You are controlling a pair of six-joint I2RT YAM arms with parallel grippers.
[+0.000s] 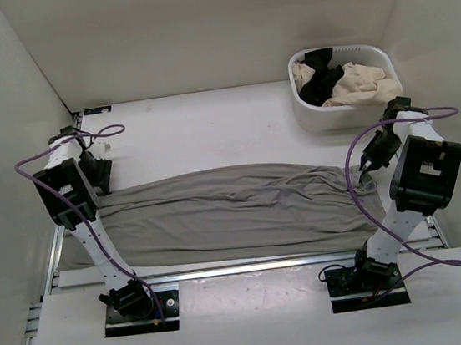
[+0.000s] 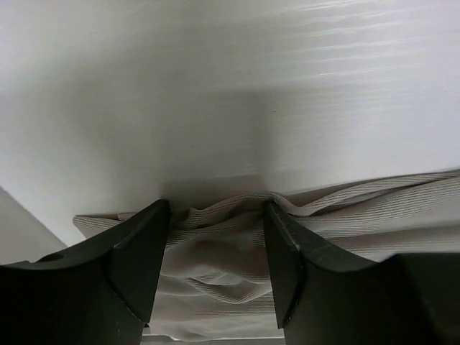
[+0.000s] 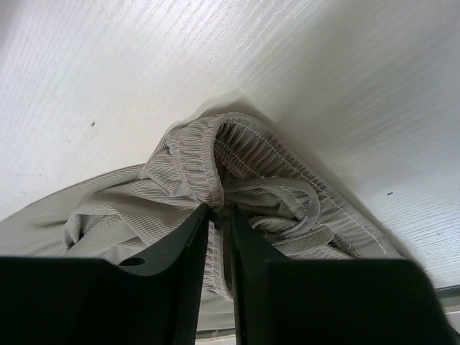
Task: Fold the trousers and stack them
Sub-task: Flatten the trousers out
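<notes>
The grey trousers (image 1: 235,210) lie stretched flat across the table, legs to the left and waistband to the right. My left gripper (image 1: 101,184) is at the far left leg ends. In the left wrist view it (image 2: 215,215) is open, its jaws wide apart astride a bunched edge of the fabric (image 2: 215,251). My right gripper (image 1: 368,174) is at the waist end. In the right wrist view it (image 3: 219,210) is shut on the elastic waistband (image 3: 201,154), with the drawstring (image 3: 302,201) looped beside it.
A white basket (image 1: 324,115) stands at the back right, holding a black garment (image 1: 320,77) and a beige garment (image 1: 362,80). White walls close in on the left, back and right. The arm bases sit at the near edge.
</notes>
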